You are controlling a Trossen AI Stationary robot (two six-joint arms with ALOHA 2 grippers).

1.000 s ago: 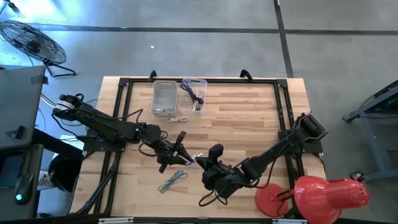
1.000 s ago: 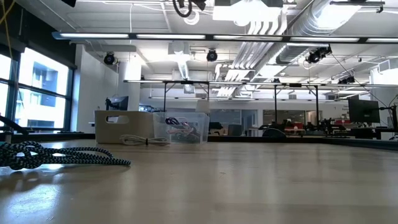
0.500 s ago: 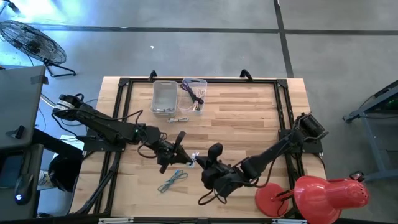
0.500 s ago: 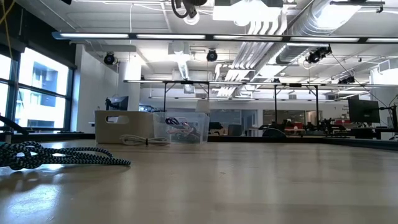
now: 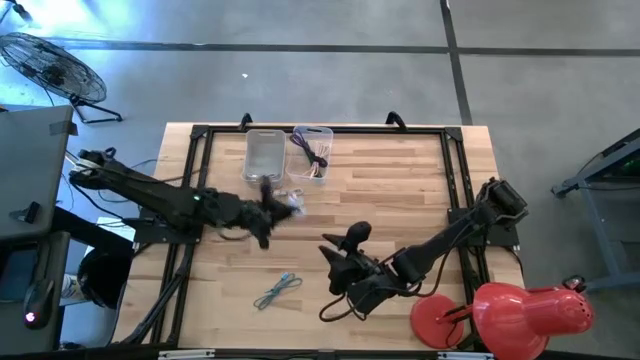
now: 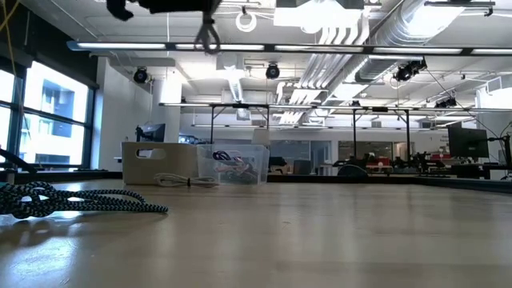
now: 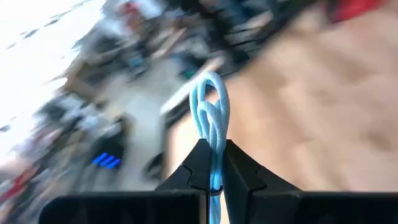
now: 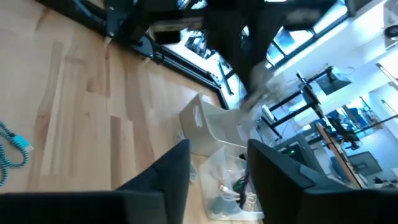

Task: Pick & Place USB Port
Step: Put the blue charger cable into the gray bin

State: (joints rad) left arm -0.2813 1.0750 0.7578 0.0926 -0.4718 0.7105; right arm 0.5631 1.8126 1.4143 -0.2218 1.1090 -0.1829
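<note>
- Spanning most of the high view, a wooden table is seen, edged by a black frame.
- Both dark arms are reached in over it, the left one from the left edge, the right one from the right edge.
- A red lamp is stood at the near right corner.
- A grey box is set at the far edge, left of centre, with a clear bin just beside it on the right; dark cables are held in the bin.
- A white cable is laid on the table just near of the box.
- A blue cable is laid loose on the table towards the near edge, left of centre, well apart from the box.
- The left gripper is held above the table just near of the grey box, close to the white cable.
- Its fingers are pinched tight on a light blue looped cable, which is stood up between them in the left wrist view.
- The right gripper is held near the table's middle, right of the blue cable, with its fingers parted and nothing between them.
</note>
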